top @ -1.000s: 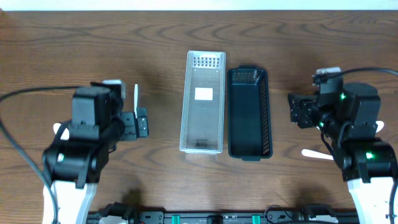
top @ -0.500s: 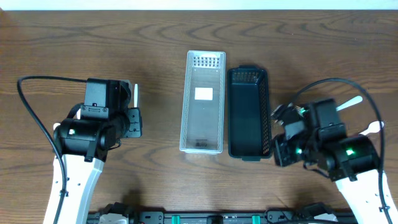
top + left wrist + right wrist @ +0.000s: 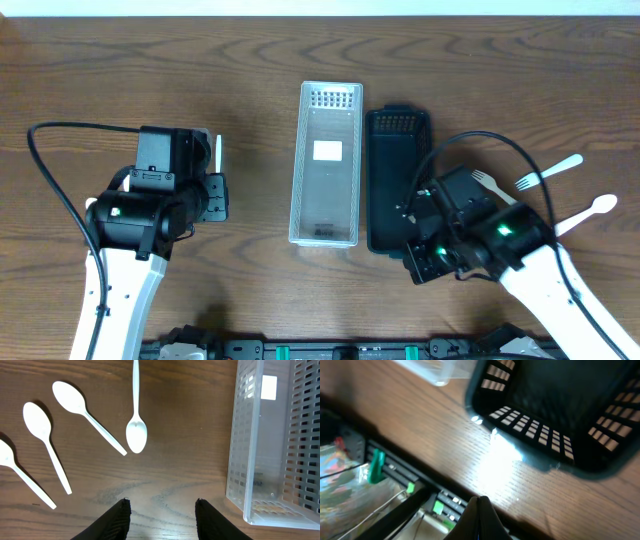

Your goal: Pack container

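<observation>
A clear plastic container [image 3: 328, 165] stands lengthwise at the table's middle, with a black slotted basket [image 3: 400, 180] touching its right side; both look empty. My left gripper [image 3: 216, 196] hovers left of the container, and a white spoon [image 3: 218, 152] pokes out just beyond it. In the left wrist view the gripper [image 3: 162, 502] is open over bare wood, with several white spoons [image 3: 136, 435] lying ahead and the container wall [image 3: 250, 435] at the right. My right gripper [image 3: 415, 265] is at the basket's near end. Its jaws [image 3: 479, 501] are shut on nothing, and the basket [image 3: 560, 400] lies ahead.
Two white forks [image 3: 545, 172] [image 3: 488, 182] and a white spoon [image 3: 592, 210] lie on the wood at the right. The table's front edge with a black rail and green connectors [image 3: 376, 466] lies nearer me than the right gripper.
The right arm has swung from the far right to the basket's near end, closing its jaws and uncovering the forks and spoon. The left jaws have narrowed; that arm shifted slightly, then stayed.
</observation>
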Controlling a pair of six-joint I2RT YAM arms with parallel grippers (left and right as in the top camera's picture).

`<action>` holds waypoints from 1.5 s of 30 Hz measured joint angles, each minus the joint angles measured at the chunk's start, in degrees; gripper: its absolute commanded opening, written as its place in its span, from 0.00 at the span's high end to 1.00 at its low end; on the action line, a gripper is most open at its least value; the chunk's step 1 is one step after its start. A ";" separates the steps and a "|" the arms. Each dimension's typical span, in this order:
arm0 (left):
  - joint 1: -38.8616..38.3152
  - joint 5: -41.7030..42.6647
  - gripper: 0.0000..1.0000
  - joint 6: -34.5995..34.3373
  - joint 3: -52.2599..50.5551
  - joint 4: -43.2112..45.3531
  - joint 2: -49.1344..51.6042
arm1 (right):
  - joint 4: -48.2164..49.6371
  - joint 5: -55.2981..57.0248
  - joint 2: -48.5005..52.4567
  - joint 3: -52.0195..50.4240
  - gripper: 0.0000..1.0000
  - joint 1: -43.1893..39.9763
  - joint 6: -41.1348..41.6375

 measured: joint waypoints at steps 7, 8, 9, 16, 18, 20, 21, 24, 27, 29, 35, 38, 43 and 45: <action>0.00 -0.02 0.54 0.00 0.00 0.00 0.00 | 6.62 0.20 5.86 -5.95 0.99 0.02 1.86; 0.00 0.00 0.54 0.00 0.00 0.00 0.00 | 7.02 0.20 6.23 -6.51 0.99 0.02 1.95; 0.00 -0.02 0.54 0.00 0.00 0.00 0.00 | 7.43 0.24 6.60 -7.10 0.99 0.02 2.08; 0.00 0.00 0.53 0.00 0.00 0.00 0.00 | 10.10 4.94 7.91 -7.98 0.98 0.02 3.82; 0.00 0.00 0.53 0.00 0.00 0.00 0.00 | 11.63 7.02 7.91 -7.98 0.97 0.02 4.20; 0.00 0.00 0.53 0.00 0.00 0.00 0.00 | 13.70 8.81 7.91 -7.98 0.97 0.02 4.42; 0.00 -0.02 0.53 0.00 0.00 0.00 0.00 | 14.67 9.44 7.91 -7.98 0.98 0.02 4.44; 0.00 0.00 0.53 0.00 0.00 0.00 0.00 | 16.04 10.36 7.91 -7.98 0.99 0.02 4.44; 0.00 0.00 0.53 0.00 0.00 0.00 0.00 | 16.04 8.94 7.91 -7.98 0.99 0.02 3.87; 0.00 0.00 0.52 0.00 0.00 0.00 0.00 | 16.06 7.93 7.87 -7.98 0.99 0.04 3.45; 0.00 0.00 0.52 0.00 0.00 0.00 0.00 | 15.58 7.48 4.33 -5.53 0.99 0.02 1.14; 0.00 0.00 0.52 0.00 0.00 0.00 0.00 | 15.65 11.13 2.10 0.11 0.99 -0.15 0.55; 0.00 0.00 0.52 0.00 0.00 0.00 0.00 | 16.92 21.42 0.87 5.84 0.97 -5.18 1.81; 0.00 0.00 0.52 0.00 0.00 0.00 0.00 | 16.87 24.76 2.25 5.88 0.97 -9.29 2.10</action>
